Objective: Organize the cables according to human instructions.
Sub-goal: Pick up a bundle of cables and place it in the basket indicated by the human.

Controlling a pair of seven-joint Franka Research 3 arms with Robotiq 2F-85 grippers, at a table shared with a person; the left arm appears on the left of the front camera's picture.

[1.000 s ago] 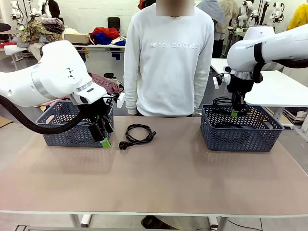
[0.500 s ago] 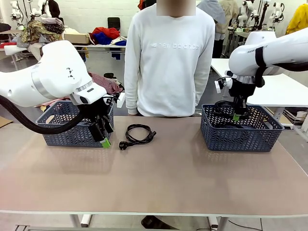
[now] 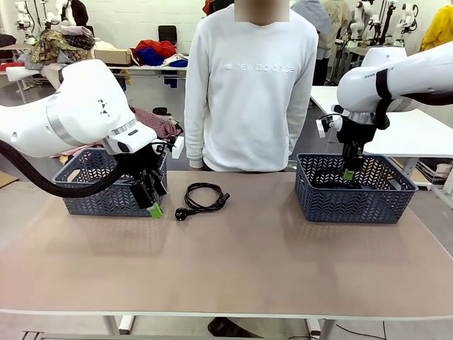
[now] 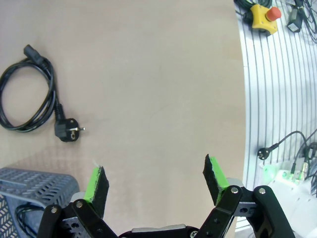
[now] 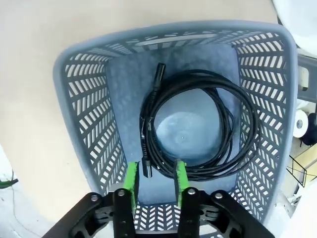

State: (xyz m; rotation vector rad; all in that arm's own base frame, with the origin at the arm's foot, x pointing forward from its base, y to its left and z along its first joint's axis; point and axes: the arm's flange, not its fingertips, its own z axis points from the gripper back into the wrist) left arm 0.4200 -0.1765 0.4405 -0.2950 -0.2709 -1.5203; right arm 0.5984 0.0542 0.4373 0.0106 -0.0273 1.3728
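Note:
One black coiled cable [image 3: 205, 196] lies on the table between the baskets, in front of the person; in the left wrist view the same cable [image 4: 29, 101] lies off to the upper left. My left gripper [image 3: 154, 205] hangs open at the front of the left basket [image 3: 92, 200], with nothing between its fingers [image 4: 96, 184]. My right gripper [image 3: 347, 170] hovers over the right basket [image 3: 354, 205]. In the right wrist view another cable [image 5: 147, 139] lies coiled on the basket [image 5: 84, 114] floor, below the gripper [image 5: 155, 179], whose fingers stand apart and hold nothing.
A person in a white sweatshirt [image 3: 248, 85] stands at the far edge, between the baskets. A corner of the left basket [image 4: 34, 181] holds another black cord [image 4: 22, 213]. The near half of the table [image 3: 233, 269] is bare.
My right gripper has opened, and the cable it held above the right basket has dropped onto the basket floor. The left arm and the cable on the table have not moved.

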